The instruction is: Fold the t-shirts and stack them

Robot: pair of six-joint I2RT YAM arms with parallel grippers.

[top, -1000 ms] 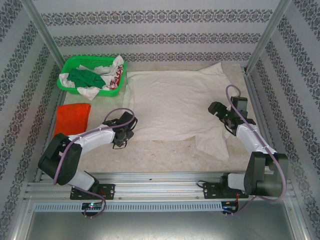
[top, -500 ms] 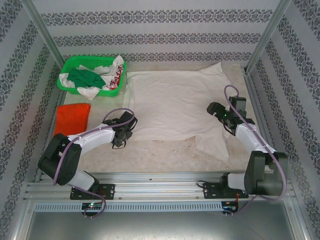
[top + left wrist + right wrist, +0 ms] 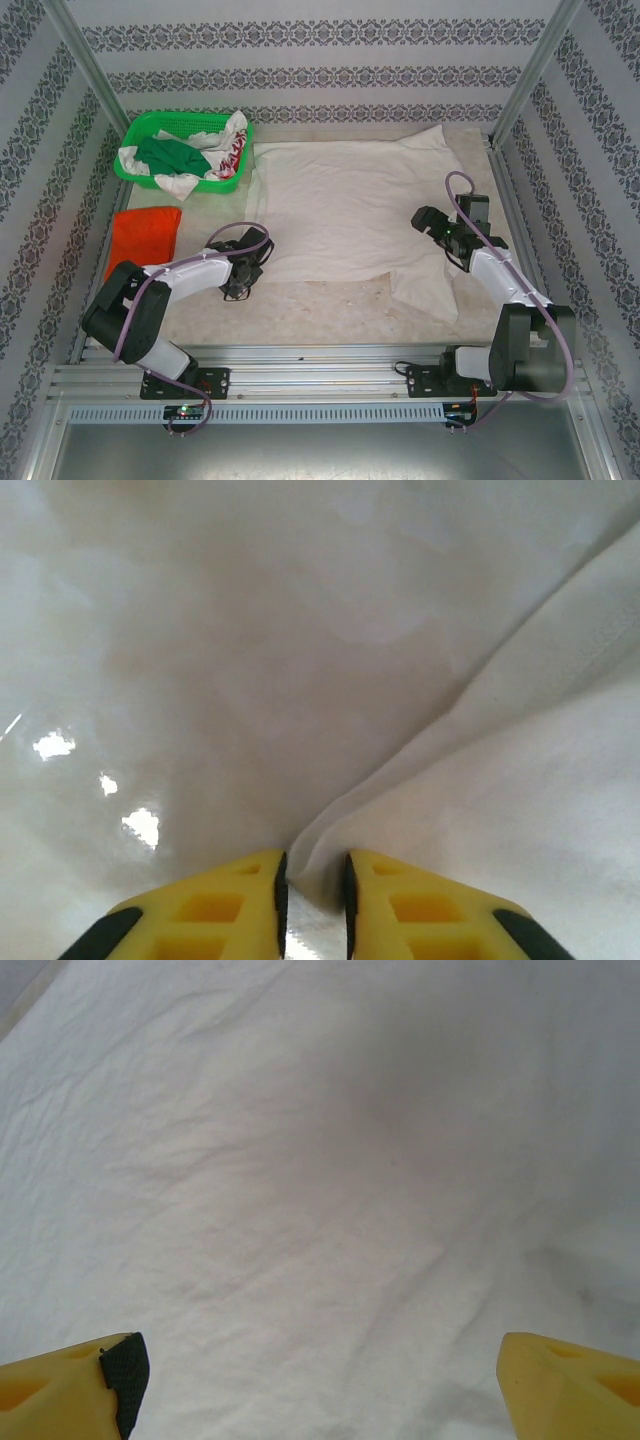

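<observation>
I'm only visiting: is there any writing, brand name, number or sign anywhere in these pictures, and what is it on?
No text can be read anywhere.
On the cloth in the green basket: red marks, too small to tell whether they are letters.
On the white t-shirt and the orange-red t-shirt: nothing printed on the parts that show.
On the wallpaper: ornament, no letters.

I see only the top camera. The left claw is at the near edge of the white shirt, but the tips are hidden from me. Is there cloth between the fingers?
Observer: Yes. In the left wrist view the left claw is nearly closed, and the hem of the white t-shirt runs into the narrow gap.
Operator: And the right claw?
Observer: Its wrist view shows the right claw wide open over lightly creased white cloth, with nothing pinched.
</observation>
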